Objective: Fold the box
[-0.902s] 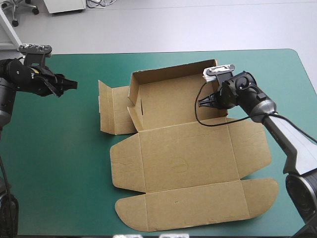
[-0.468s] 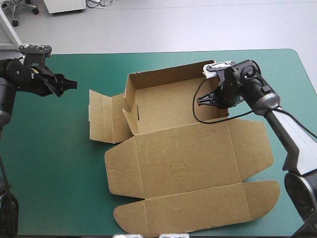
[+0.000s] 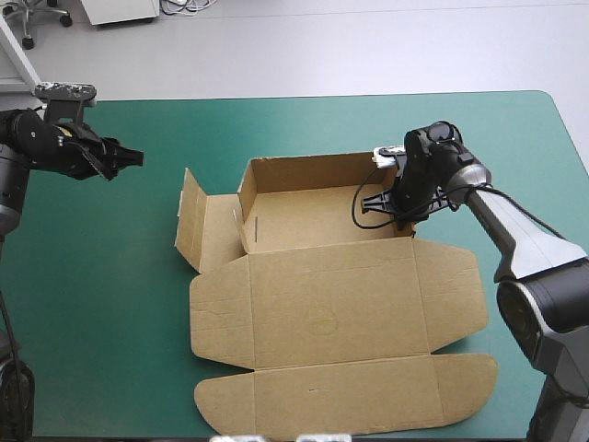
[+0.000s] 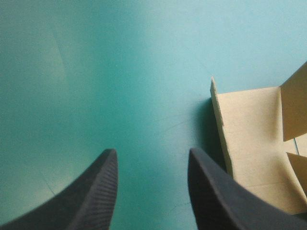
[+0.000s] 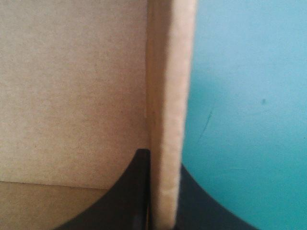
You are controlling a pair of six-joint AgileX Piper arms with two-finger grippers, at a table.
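- One sheet of matte brown board, cut and creased: the box [image 3: 322,295], lying about the middle of the surface [image 3: 515,129], a little toward its right side, on the smooth teal-green cover [image 3: 101,304].
- Half formed into an open tray at its far part: far and right walls upright, left wall folded out, floor flat between them.
- Toward the near edge, spread flat: the wide lid panel with faint crease lines, then a long flap [image 3: 340,396] with rounded ends.
- Left of the tray, a side flap [image 3: 195,230] tilted up from the cover.
- Right hand [image 3: 397,208], two broad black curved fins, almost closed on the right wall of the tray: one finger inside, one outside, with the pale, fibrous cut edge of the board between them in the right wrist view.
- Left hand [image 3: 134,157] open and holding nothing, its finely ribbed black fingers standing apart above bare cover, toward the far left of the surface, well apart from the box; side flap ahead of it, off to one side.
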